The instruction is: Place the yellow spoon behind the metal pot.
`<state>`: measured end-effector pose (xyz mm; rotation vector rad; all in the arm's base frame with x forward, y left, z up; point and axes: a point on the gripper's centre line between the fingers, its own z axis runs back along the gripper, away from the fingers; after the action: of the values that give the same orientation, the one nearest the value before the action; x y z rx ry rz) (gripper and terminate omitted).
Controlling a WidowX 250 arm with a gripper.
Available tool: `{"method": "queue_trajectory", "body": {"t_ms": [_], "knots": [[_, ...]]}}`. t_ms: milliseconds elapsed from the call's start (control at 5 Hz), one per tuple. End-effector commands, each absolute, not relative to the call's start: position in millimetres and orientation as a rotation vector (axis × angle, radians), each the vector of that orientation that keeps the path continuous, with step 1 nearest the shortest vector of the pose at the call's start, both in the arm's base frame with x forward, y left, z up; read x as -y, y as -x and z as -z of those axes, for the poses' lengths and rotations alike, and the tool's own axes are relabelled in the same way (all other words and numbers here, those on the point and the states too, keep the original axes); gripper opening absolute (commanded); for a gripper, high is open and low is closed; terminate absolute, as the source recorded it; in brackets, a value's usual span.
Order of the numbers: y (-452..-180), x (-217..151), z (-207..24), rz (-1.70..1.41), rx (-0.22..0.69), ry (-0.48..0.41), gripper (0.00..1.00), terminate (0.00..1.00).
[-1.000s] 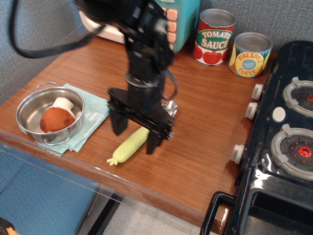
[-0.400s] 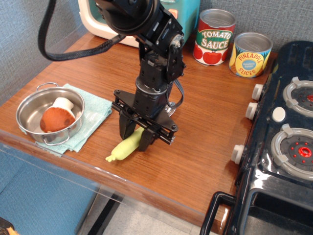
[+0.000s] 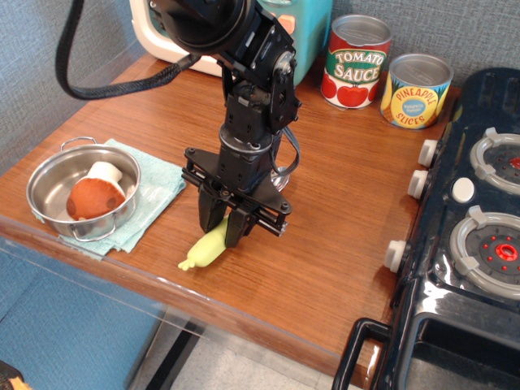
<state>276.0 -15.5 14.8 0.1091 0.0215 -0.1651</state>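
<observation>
Claw (image 3: pixel 223 231) clamped on the yellow spoon (image 3: pixel 205 249) handle, low on the table (image 3: pixel 349 244); lift straight up, clear the metal pot (image 3: pixel 81 192), set down behind it.

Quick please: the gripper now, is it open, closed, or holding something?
Gripper: closed on the handle of the yellow spoon, which lies on the table.

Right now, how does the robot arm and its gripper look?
The arm is all black, built of chunky, blocky segments. A thick black cable loops from its upper part. The gripper is black too, with a wide crossbar and two flat fingers.
</observation>
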Motion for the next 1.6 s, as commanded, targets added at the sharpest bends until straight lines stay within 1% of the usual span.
{"method": "queue_trajectory", "body": {"t_ms": [0, 200, 400, 600, 800, 1000, 1200, 1400], "knots": [[-282.0, 10.4, -66.8, 0.192, 0.106, -0.152, 0.0, 0.0], [-290.3, -11.5, -99.3, 0.147, 0.186, -0.147, 0.0, 0.0], [-295.0, -45.7, -112.2, 0.096, 0.201, -0.176, 0.0, 0.0], [-295.9, -95.4, -119.1, 0.022, 0.185, -0.191, 0.0, 0.0], [-303.4, -145.0, -121.0, 0.0, 0.156, -0.209, 0.0, 0.0], [-313.5, -188.9, -116.7, -0.014, 0.124, -0.222, 0.0, 0.0], [-326.6, -200.1, -99.5, 0.005, 0.094, -0.214, 0.0, 0.0], [-340.6, -197.4, -80.6, 0.046, 0.054, -0.23, 0.0, 0.0]]}}
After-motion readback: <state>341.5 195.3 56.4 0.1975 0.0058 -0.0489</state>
